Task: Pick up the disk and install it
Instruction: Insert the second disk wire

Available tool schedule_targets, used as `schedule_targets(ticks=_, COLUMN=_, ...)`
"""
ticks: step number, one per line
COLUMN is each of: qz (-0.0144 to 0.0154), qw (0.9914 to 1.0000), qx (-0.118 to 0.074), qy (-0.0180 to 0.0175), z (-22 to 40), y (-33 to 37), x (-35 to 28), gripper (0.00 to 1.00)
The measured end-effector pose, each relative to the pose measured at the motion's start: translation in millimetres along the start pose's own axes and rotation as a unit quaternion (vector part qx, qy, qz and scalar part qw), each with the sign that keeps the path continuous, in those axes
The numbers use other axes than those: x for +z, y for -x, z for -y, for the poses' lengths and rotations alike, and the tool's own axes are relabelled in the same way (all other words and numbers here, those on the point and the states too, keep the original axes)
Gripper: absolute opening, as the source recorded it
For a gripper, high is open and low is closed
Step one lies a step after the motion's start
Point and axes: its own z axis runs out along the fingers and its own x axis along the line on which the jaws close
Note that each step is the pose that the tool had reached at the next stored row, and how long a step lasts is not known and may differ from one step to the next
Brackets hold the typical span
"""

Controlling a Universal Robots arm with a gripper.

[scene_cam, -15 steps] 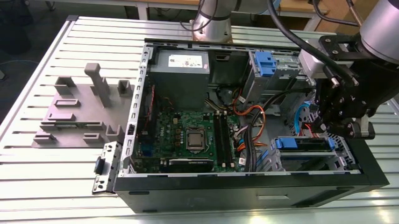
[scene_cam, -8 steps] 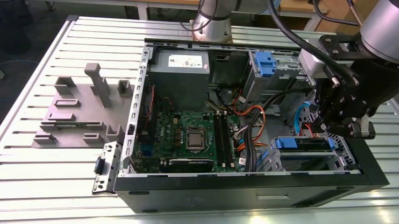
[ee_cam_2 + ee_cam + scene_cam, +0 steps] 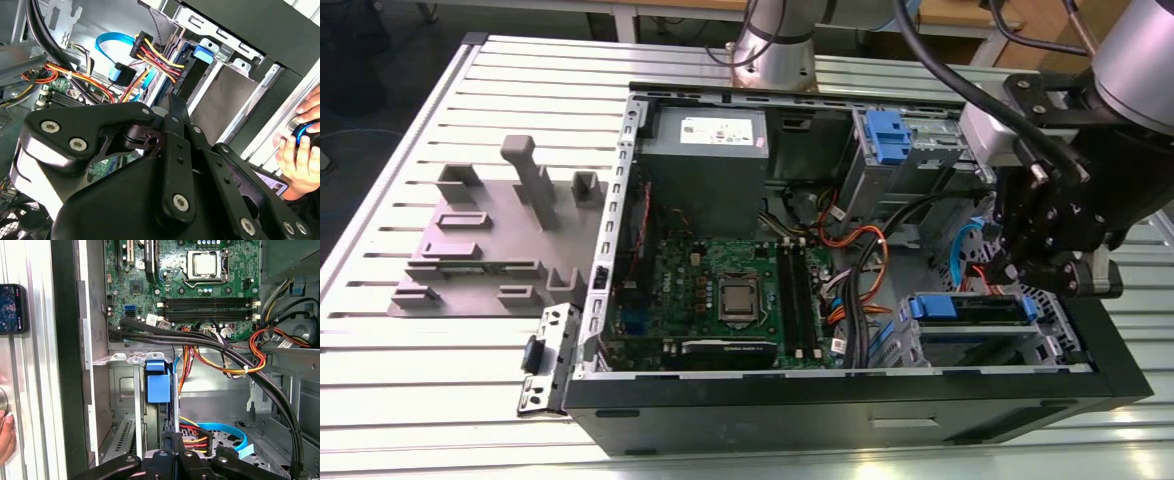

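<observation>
Green motherboard [image 3: 720, 285]; black case [image 3: 854, 405]; blue disk carrier [image 3: 157, 385]; grey power supply [image 3: 707, 165], white sticker; black gripper [image 3: 1047, 255].

Over the drive bay your gripper [image 3: 1047, 262] hangs with cables crowding it: a black bundle [image 3: 210, 342] crosses above the seated disk [image 3: 157, 385], coloured wires [image 3: 854, 245] beside it. Open room lies over the motherboard [image 3: 720, 290].
</observation>
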Motion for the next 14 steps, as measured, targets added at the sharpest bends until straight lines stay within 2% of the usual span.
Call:
schedule_targets(ticks=3, qz=0.0003, qw=0.99999, qx=0.000, qy=0.0052, z=0.1, y=0.0, x=-0.2, gripper=0.11)
schedule_targets(ticks=4, qz=0.0003, qw=0.99998, qx=0.000, qy=0.0059, z=0.0, y=0.2, x=-0.3, gripper=0.11)
schedule_targets(ticks=14, qz=0.0002, qw=0.99998, qx=0.000, qy=0.0070, z=0.0, y=7.8, x=-3.4, gripper=0.11)
